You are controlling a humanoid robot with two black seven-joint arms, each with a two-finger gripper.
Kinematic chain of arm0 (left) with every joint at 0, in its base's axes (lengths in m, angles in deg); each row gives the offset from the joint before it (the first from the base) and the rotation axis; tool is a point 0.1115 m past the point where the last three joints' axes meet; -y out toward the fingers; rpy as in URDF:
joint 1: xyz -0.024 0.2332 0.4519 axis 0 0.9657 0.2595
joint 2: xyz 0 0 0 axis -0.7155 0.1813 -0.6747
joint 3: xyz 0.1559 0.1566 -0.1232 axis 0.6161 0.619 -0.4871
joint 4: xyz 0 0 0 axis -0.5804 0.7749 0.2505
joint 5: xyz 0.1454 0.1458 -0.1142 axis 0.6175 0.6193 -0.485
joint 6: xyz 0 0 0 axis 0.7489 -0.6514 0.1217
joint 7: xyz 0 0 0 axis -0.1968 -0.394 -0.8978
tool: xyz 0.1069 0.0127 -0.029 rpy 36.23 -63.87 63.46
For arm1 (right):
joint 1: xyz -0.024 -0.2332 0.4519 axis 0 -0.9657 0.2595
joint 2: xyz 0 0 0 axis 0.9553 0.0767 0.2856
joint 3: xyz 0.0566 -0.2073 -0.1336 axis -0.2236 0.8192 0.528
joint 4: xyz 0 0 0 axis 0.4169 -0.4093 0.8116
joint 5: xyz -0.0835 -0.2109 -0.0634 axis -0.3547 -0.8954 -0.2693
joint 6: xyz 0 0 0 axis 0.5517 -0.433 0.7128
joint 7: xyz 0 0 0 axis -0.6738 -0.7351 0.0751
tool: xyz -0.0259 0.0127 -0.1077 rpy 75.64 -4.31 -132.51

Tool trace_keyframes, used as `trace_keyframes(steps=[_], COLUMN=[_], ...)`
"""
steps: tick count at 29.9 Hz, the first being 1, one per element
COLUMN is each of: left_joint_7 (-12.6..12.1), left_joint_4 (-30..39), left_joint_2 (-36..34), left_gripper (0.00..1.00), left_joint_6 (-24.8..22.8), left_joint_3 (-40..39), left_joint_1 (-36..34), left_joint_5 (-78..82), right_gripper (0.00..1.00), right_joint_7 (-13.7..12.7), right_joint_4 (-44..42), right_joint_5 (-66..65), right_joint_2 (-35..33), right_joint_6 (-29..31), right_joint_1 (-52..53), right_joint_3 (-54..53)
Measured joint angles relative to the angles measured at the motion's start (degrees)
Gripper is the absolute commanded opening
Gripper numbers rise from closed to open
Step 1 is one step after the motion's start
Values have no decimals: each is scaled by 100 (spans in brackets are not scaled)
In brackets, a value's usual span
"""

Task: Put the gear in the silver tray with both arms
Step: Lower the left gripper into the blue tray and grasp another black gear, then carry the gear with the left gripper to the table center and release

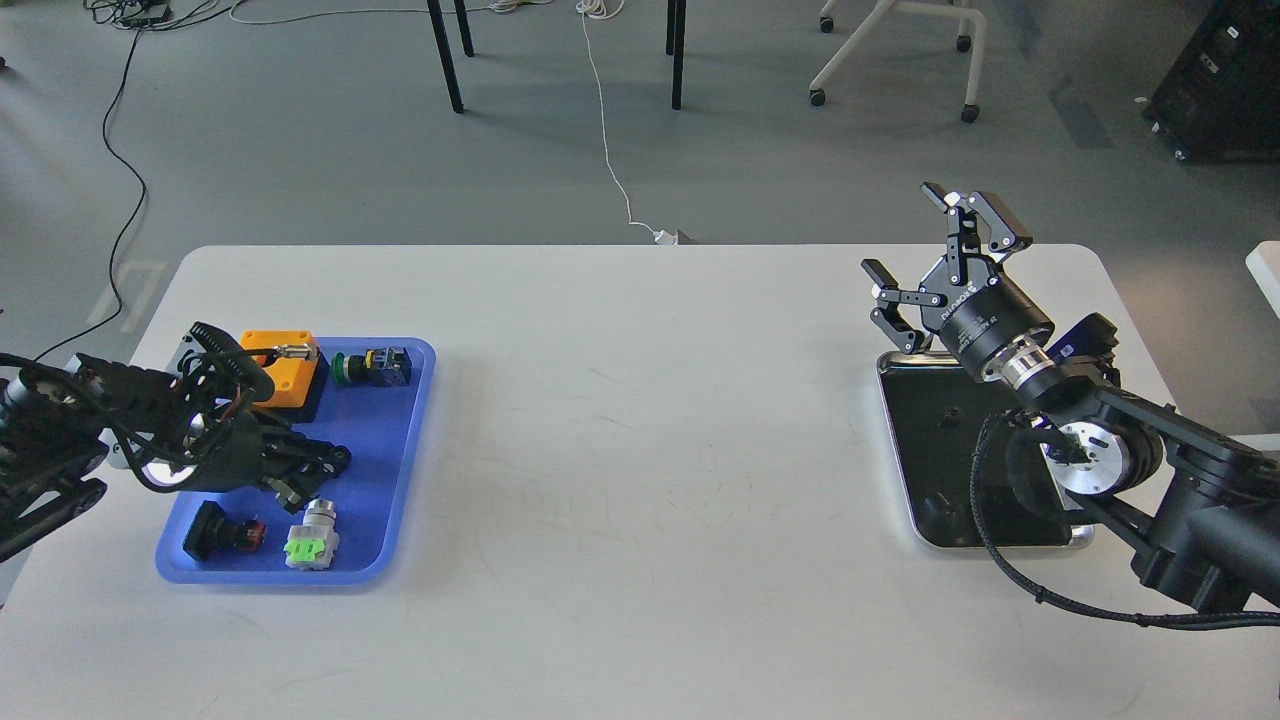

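The silver tray [940, 450] lies at the right of the white table, its dark bottom bare where it shows. My right gripper [900, 232] hangs open and empty above the tray's far left corner, and the right arm covers the tray's right side. My left gripper [312, 476] is low over the middle of the blue tray [400, 470], just above a silver and green part [312, 540]. Its dark fingers are close together and I cannot tell whether they hold anything. I cannot make out a gear.
The blue tray also holds an orange box [285, 365], a green and black switch [375, 367] and a black and red button [225, 532]. Chair and table legs stand on the floor beyond the table's far edge.
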Motion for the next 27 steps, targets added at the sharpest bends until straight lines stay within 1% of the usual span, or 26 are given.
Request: trace_keyframes(steps=[3, 12, 18, 24, 27], left_joint_7=[-1, -2, -1, -2, -1], left_joint_4=[108, 869, 1098, 1041, 943], left_joint_2=[-3, 64, 870, 1791, 2234], left_gripper=[13, 14, 14, 14, 14], left_joint_6=[-2, -123, -595, -664, -665], left_joint_3=[-10, -14, -8, 38, 243], left_joint_1=[-146, -800, -1193, -1424, -1573], left_joint_5=[0, 0, 0, 0, 0], right_gripper=[96, 96, 96, 96, 96], right_joint_7=[0, 0, 0, 0, 0], right_joint_4=[-5, -7, -12, -12, -34], right_joint_5=[0, 0, 0, -13, -21], right_joint_2=[0, -4, -95, -120, -83], right_joint_6=[0, 0, 0, 0, -1], right_joint_1=[3, 12, 173, 646, 883], right_joint_3=[0, 0, 11, 142, 267])
